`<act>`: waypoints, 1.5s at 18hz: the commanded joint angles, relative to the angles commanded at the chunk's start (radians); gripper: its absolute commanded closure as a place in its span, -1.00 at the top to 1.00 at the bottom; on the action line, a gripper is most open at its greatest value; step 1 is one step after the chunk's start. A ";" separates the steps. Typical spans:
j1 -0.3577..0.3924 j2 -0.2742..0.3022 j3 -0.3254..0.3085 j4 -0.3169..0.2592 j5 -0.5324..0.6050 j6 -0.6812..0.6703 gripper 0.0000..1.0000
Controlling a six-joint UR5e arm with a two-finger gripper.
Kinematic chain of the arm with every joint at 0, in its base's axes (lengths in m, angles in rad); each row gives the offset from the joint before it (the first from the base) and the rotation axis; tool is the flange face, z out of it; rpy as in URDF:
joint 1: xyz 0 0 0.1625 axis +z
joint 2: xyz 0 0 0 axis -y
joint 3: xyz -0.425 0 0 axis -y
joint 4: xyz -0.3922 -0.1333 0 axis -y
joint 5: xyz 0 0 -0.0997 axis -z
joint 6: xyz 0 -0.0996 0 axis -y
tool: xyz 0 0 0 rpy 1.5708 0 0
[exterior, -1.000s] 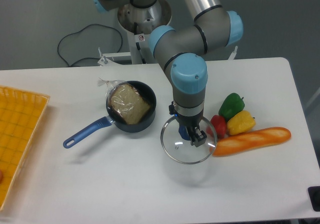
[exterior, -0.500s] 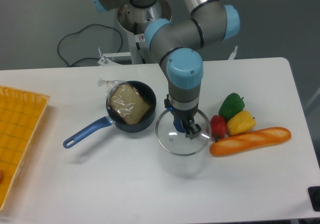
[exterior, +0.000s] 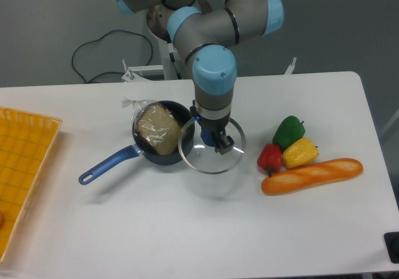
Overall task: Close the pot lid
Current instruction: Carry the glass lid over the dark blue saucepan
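Observation:
The pot (exterior: pixel 163 137) is a dark round saucepan left of centre on the white table, its blue handle (exterior: pixel 107 165) pointing to the lower left. A wrapped slice of bread (exterior: pixel 159 128) lies inside it. The lid (exterior: pixel 211 146), a clear glass disc with a metal rim, hangs in the air just right of the pot, its left edge overlapping the pot's right rim in this view. My gripper (exterior: pixel 213 140) points down and is shut on the lid's centre knob, which the fingers mostly hide.
A green pepper (exterior: pixel 288 131), a red pepper (exterior: pixel 270 157), a yellow pepper (exterior: pixel 300 152) and a baguette (exterior: pixel 312 175) lie to the right. A yellow tray (exterior: pixel 22 173) sits at the left edge. A black cable (exterior: pixel 100 51) loops behind the table.
The gripper has carried the lid up and to the left, from beside the peppers to the pot's right rim. The pot and food have not moved.

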 joint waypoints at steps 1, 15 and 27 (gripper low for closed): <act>-0.009 0.002 0.000 -0.012 -0.005 -0.005 0.22; -0.094 0.043 -0.051 -0.069 -0.049 -0.088 0.22; -0.091 0.057 -0.083 -0.071 -0.046 -0.089 0.22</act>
